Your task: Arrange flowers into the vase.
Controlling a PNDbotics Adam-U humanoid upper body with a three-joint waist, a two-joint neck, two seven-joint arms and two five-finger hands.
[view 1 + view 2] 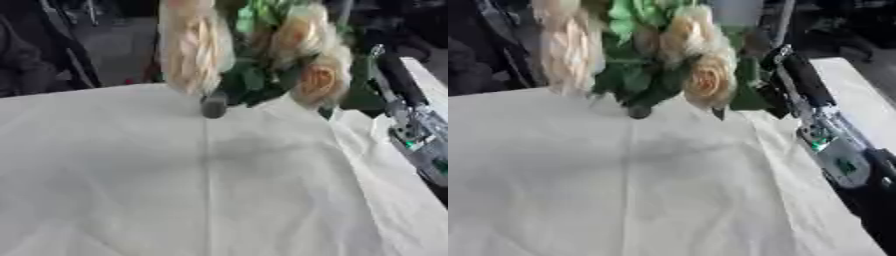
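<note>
The near half of the frame is bare white cloth over the counter (175,200), creased, with a straight fold running up the middle toward the flowers. No robot hand shows in this lower area.

At the upper middle hangs the bunch of cream-yellow artificial roses with green leaves (693,65), blurred, its blooms spread across the top of the frame. One pale bloom sits at the upper left of the bunch, and two or three more are clustered to the right. A short dark grey stub (213,106), the lower part of the dark glass vase, stands on the cloth, and the bunch's long axis looks roughly upright, heads up.

Along the right edge the black and silver right arm (829,140) slants up from the lower right toward the bouquet's right side. It is the nearer arm, and the bunch lies up and left of it. The right robot hand is hidden behind leaves, so I cannot tell its hold. No left robot hand is in view, and the vase is mostly hidden behind the flowers; placement probably remains ahead
</note>
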